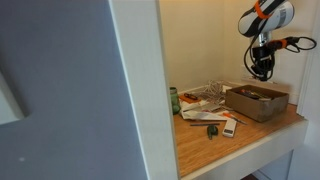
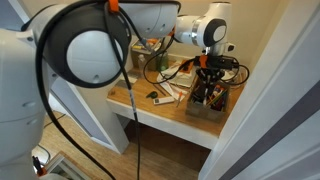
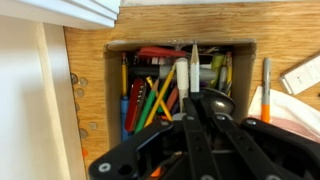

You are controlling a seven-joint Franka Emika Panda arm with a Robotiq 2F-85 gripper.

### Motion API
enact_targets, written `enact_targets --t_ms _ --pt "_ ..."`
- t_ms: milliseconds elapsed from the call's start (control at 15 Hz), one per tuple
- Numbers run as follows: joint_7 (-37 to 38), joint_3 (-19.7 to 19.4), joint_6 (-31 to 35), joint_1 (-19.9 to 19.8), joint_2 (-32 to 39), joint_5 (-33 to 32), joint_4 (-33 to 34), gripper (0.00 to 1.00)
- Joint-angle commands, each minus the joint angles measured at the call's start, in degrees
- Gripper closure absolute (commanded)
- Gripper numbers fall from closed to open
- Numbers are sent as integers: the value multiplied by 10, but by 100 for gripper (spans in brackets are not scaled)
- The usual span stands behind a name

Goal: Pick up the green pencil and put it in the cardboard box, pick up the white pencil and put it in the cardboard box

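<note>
The cardboard box lies below me in the wrist view, full of coloured pens and pencils. It also shows in both exterior views. My gripper hovers over the box and is shut on the white pencil, which sticks out past the fingertips over the box's contents. The gripper also shows above the box in both exterior views. A green stick lies slanted among the items inside the box; I cannot tell if it is the green pencil.
The wooden shelf carries an upright green container, papers, a small green lump and a flat white device. An orange pen lies beside the box. A white wall bounds one side.
</note>
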Motion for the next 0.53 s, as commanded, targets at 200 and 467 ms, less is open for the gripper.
enact_targets --t_ms 200,467 --pt "64 5 -76 -25 103 47 157 98" --pt "112 5 -103 -39 175 65 250 98"
